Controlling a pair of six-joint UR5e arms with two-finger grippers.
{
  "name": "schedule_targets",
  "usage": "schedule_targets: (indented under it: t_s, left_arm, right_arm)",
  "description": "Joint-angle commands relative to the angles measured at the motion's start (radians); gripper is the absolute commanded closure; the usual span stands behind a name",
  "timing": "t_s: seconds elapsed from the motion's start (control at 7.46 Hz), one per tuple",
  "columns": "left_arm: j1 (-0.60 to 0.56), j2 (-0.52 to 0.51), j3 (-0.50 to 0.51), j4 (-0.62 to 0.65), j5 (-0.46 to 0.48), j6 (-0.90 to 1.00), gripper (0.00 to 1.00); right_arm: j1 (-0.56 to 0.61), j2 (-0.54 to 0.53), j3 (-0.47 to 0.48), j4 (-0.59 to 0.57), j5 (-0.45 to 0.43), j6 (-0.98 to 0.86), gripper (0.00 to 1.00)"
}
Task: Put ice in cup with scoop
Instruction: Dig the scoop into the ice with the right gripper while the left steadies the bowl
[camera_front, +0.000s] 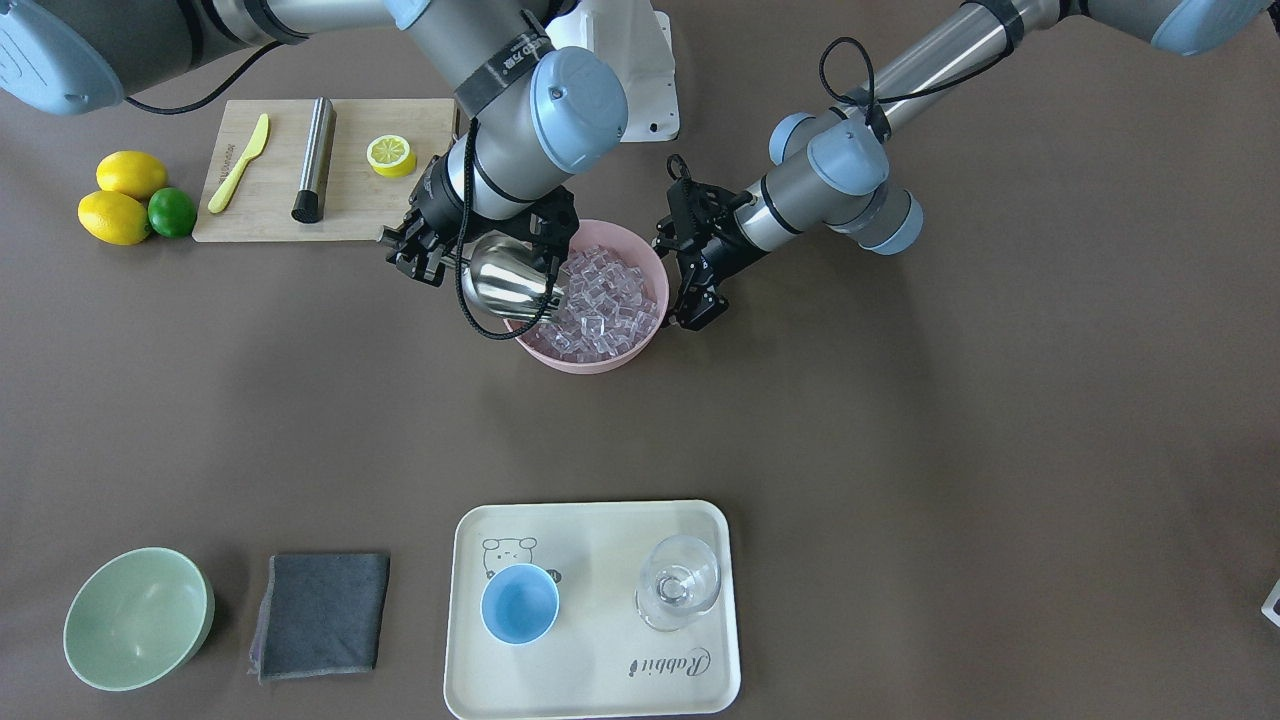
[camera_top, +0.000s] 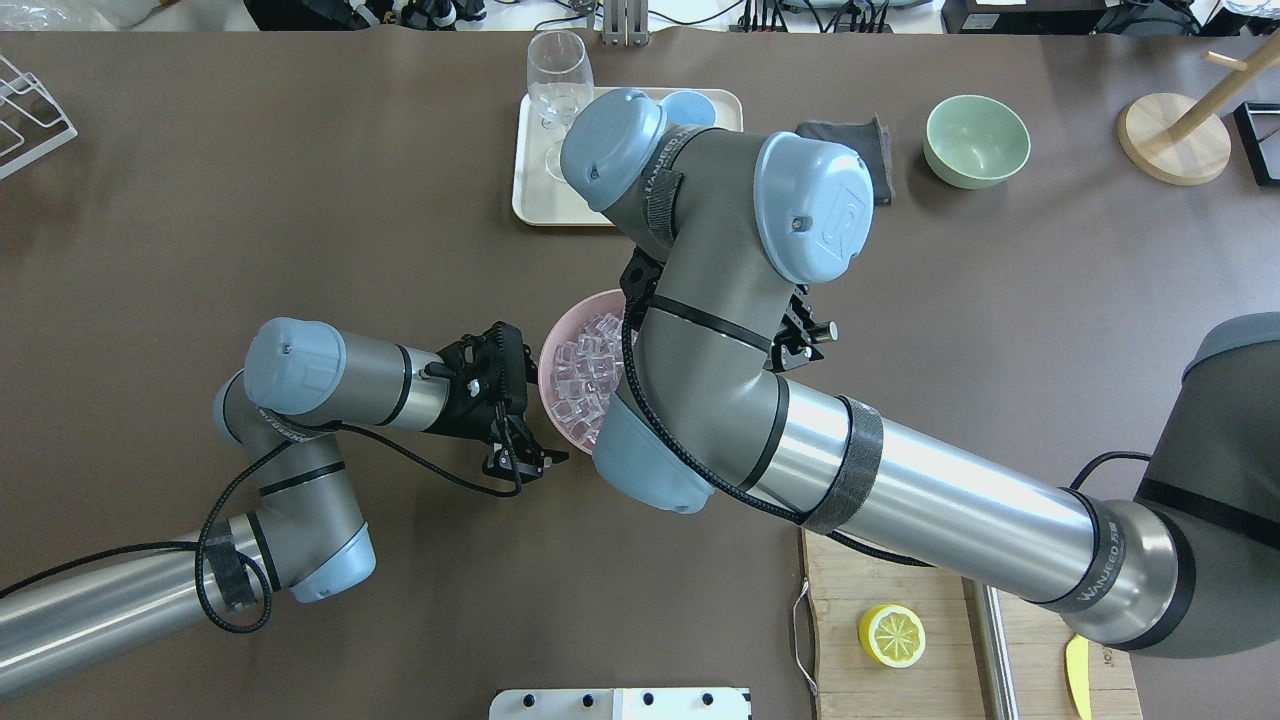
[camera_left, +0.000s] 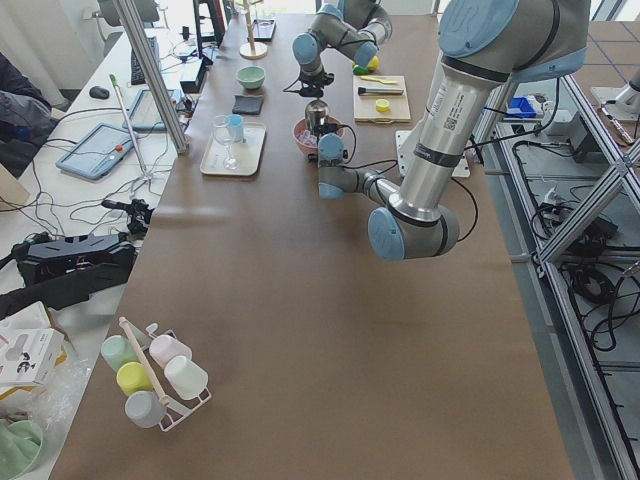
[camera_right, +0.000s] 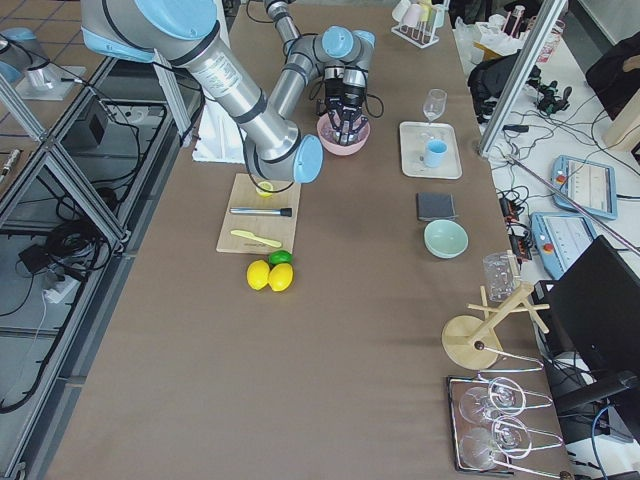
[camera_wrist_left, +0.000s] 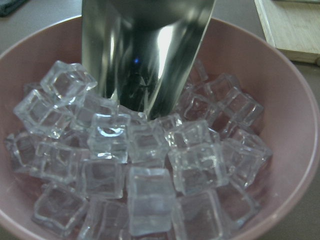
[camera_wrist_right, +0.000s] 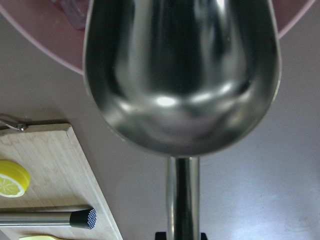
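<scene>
The ice (camera_front: 600, 295) is a pile of clear cubes that fills a pink bowl (camera_front: 590, 357) at mid-table; it also shows in the left wrist view (camera_wrist_left: 150, 165). My right gripper (camera_front: 430, 255) is shut on the rod handle of the steel scoop (camera_front: 505, 280). The scoop's trough is tilted into the bowl, with its tip among the cubes (camera_wrist_left: 145, 50). My left gripper (camera_front: 678, 283) is open, close beside the bowl's rim on the other side. The light-blue cup (camera_front: 520, 603) stands upright and empty on a cream tray (camera_front: 600, 690) at the far side from the robot.
A clear stemmed glass (camera_front: 678, 583) stands on the tray beside the cup. A grey cloth (camera_front: 320, 615) and a pale green bowl (camera_front: 138, 618) lie nearby. A cutting board (camera_front: 350, 215) holds a yellow knife, a steel cylinder (camera_front: 315, 158) and a lemon half; whole lemons and a lime (camera_front: 172, 212) sit beside it.
</scene>
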Motion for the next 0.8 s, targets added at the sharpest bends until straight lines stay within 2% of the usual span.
schedule_targets:
  t_s: [0.0, 0.4, 0.67]
  left_arm:
    - [0.000, 0.000, 0.000, 0.000, -0.001, 0.001, 0.02]
    - [0.000, 0.000, 0.000, 0.000, -0.001, 0.001, 0.02]
    - [0.000, -0.002, 0.000, 0.001, 0.001, 0.001, 0.02]
  right_arm:
    - [-0.009, -0.013, -0.004, 0.067, 0.001, 0.051, 1.00]
    - [-0.030, -0.045, -0.003, 0.154, 0.001, 0.132, 1.00]
    - [-0.032, -0.047, 0.005, 0.158, 0.003, 0.147, 1.00]
